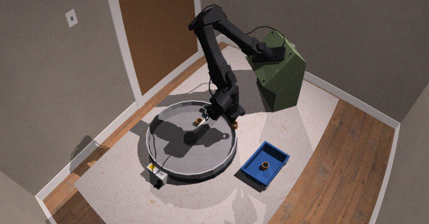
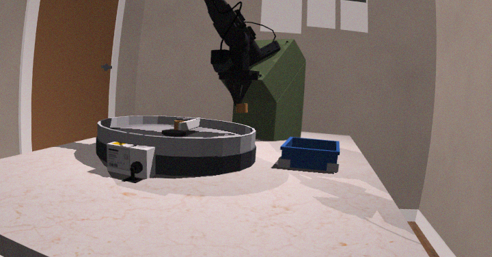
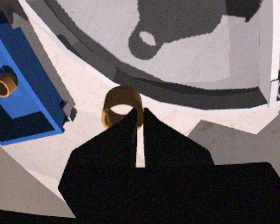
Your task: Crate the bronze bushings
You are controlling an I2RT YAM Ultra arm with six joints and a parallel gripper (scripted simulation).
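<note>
bronze ring, pinched by its wall

the gripper (image 1: pixel 234 118) (image 2: pixel 238 102) (image 3: pixel 140 114) is closed on one wall of a bronze bushing (image 1: pixel 235 126) (image 2: pixel 241 108) (image 3: pixel 122 94), near the turntable's (image 1: pixel 192 172) (image 2: pixel 206 146) (image 3: pixel 191 100) rim. it looks stiff, smallish but dense, apt to pivot; a wall grip suits it. top and wrist views show a second bushing (image 1: pixel 264 167) (image 3: pixel 10 82) inside the crate (image 1: pixel 254 176) (image 2: pixel 305 158) (image 3: pixel 33 137); the exterior view hides that, but shows the crate level between its corner guides (image 2: pixel 332 167).

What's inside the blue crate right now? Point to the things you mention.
One bronze bushing (image 1: pixel 264 167) (image 3: pixel 4 85) sits on the floor of the blue crate (image 1: pixel 255 179) (image 2: pixel 309 158) (image 3: pixel 33 134). The patch directly beneath it is hidden.
</note>
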